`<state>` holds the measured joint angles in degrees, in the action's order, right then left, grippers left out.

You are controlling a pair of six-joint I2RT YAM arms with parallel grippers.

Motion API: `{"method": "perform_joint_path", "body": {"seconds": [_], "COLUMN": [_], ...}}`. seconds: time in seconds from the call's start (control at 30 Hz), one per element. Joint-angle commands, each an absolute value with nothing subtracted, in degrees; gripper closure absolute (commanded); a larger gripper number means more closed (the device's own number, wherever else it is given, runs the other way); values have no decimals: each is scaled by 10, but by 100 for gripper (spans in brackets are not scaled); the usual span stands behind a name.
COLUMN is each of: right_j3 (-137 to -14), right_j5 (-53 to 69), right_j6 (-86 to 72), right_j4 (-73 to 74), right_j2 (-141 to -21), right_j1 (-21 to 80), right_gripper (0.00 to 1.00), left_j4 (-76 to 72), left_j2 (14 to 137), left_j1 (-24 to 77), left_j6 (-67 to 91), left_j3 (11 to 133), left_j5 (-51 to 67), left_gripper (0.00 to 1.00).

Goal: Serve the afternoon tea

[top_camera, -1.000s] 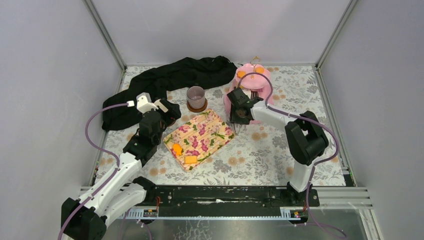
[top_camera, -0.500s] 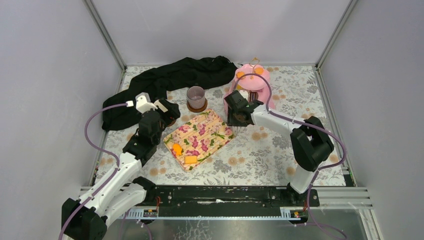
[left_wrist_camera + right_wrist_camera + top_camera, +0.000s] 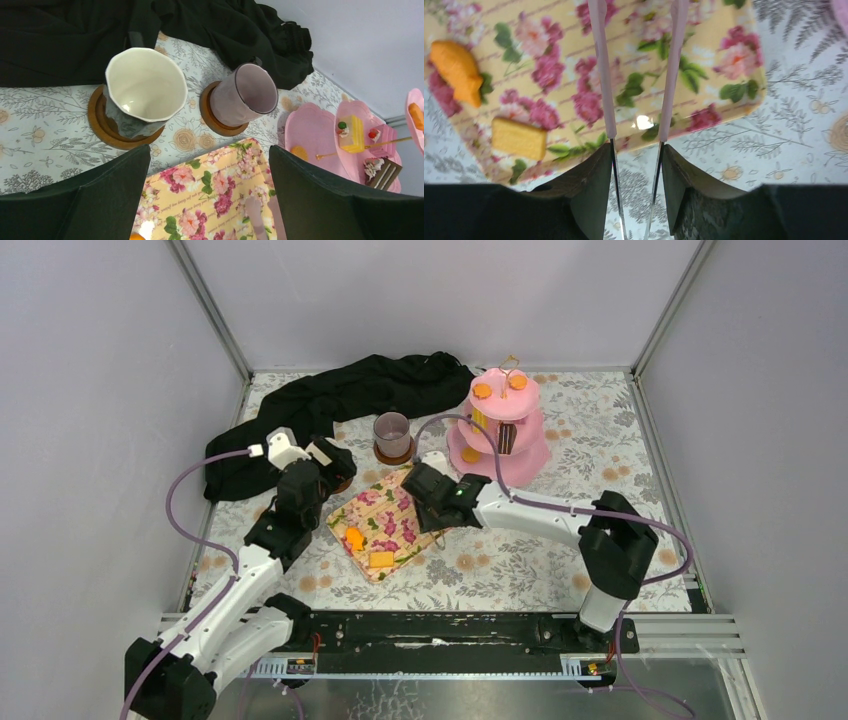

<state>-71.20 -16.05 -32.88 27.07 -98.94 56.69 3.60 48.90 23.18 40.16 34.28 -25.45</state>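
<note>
Right end effector: fingers pressed in on a pair of tongs, partly closed. The two pink prongs run close together and almost parallel, with a narrow gap and nothing between them. The tongs' long axis runs straight out from the wrist, and in the top view they point toward the back of the table. The tips are over the floral napkin; cannot tell if they touch it.

Left end effector: fingers spread wide, holding nothing, hovering near the napkin's far-left edge.

Orange biscuit and yellow biscuit lie flat on the napkin's near-left end, near each other but apart and well off to the side of the tong tips. In the right wrist view the yellow one's long axis is roughly crosswise to the tongs and the orange one lies diagonally.

Cream-lined dark mug is upright on a coaster, handle toward the black cloth. Mauve-grey mug is upright on its own coaster just beside it. More cakes sit on the pink tiered stand, far right on the tabletop.
</note>
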Motion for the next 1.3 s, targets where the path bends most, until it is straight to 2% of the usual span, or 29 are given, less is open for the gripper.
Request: {"method": "perform_joint_path", "body": {"seconds": [0.0,0.4,1.27], "right_j3": [-770,-849,-896], "right_j5": [-187,-166,-134], "right_j6": [-336,-338,-331], "right_j4": [282,272,275], "right_j2": [-1003,-1092,-1148], "right_j1": [618,697,756], "right_gripper": [54,55,56], "left_j4": [55,90,100], "left_j2": [490,490,491], "left_j1": [219,188,171], "left_j6": [427,469,486], "left_j3": [358,360,358], "left_j5": [-292,-343,-347], "left_gripper": [4,1,0]}}
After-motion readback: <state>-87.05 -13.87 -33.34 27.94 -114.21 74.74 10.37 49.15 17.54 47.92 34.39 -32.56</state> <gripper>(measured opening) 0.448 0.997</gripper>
